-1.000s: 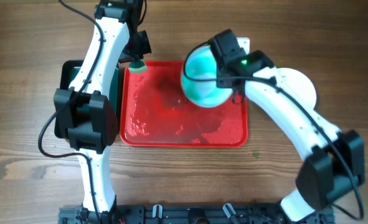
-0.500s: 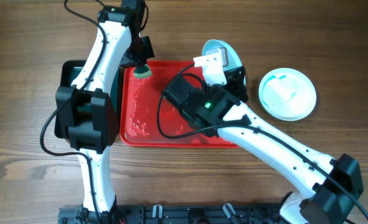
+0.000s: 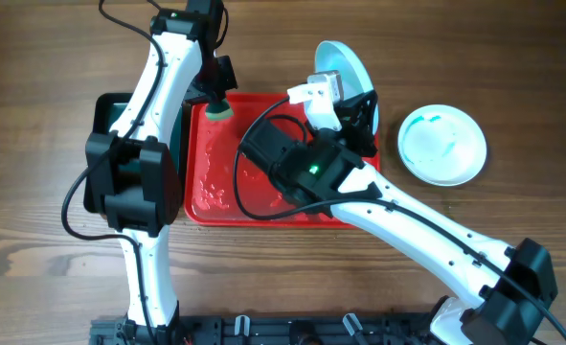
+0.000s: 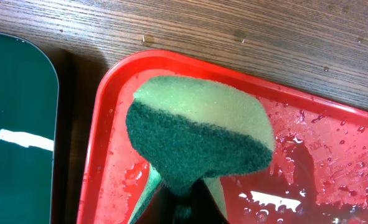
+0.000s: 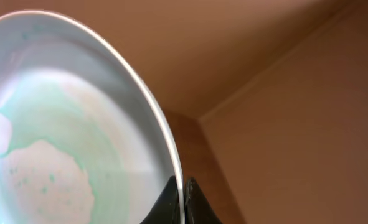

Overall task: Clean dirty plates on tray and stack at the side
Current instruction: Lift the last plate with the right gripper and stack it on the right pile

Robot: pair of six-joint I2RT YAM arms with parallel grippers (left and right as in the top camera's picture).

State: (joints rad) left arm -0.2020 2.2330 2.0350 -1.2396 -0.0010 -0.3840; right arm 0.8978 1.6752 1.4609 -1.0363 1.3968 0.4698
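Tray: red, beaded with water, on the table. Dark green bin just beside its left edge.

Left pincer: pinching a green sponge over the tray's far left corner.

Right pincer: clamped on the rim of the held plate, teal-smeared, tipped steeply on edge over the tray's far right corner.

Second plate: flat on the table, right of the tray, apart from it, faint teal streaks.
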